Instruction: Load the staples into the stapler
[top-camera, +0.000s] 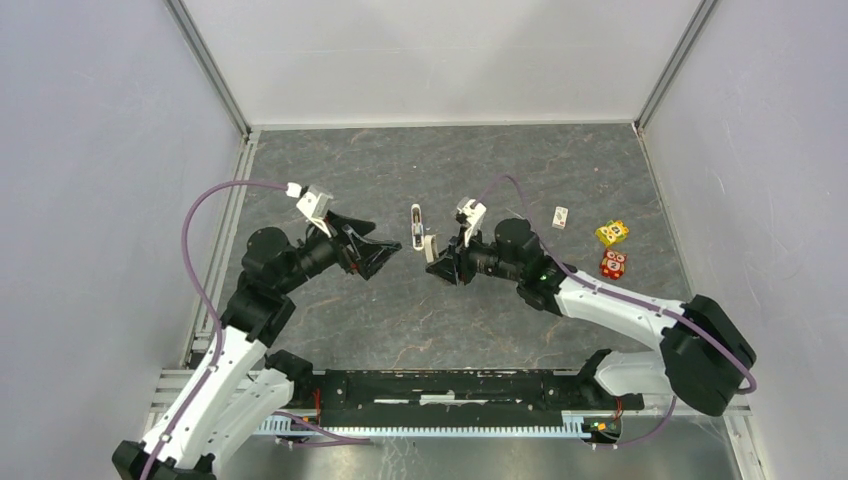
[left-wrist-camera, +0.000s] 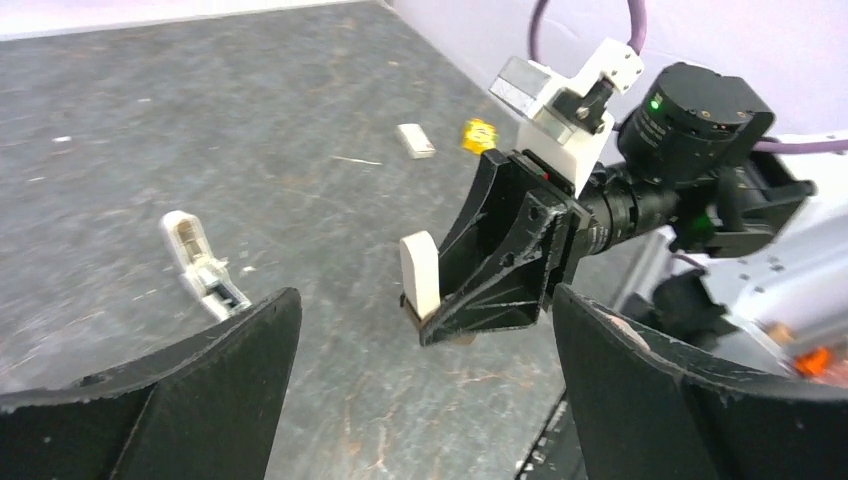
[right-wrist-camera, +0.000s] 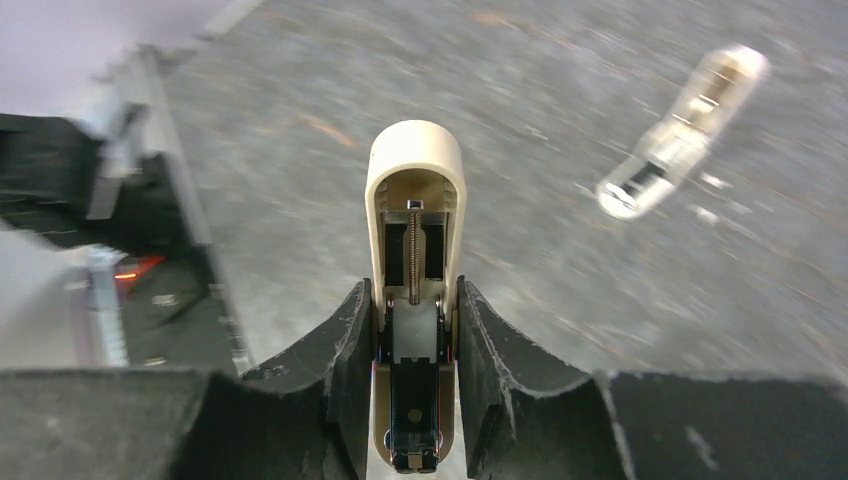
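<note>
Tight in the middle: the left gripper (top-camera: 386, 258), jaws spread wide, faces the right gripper (top-camera: 438, 263) across a slim gap, and the stapler (top-camera: 431, 247) clamped there juts into it. Just beyond, a loose pale part (top-camera: 417, 225) lies on the table (top-camera: 400, 340). Over right, a small box (top-camera: 561, 216), a yellow cube (top-camera: 612, 232) and a red cube (top-camera: 613, 264) crowd the wall side. The back stretch is wide open.

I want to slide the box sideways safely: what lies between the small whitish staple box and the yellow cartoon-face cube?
Nothing. The top view shows only bare table between the staple box and the yellow cube.
</note>
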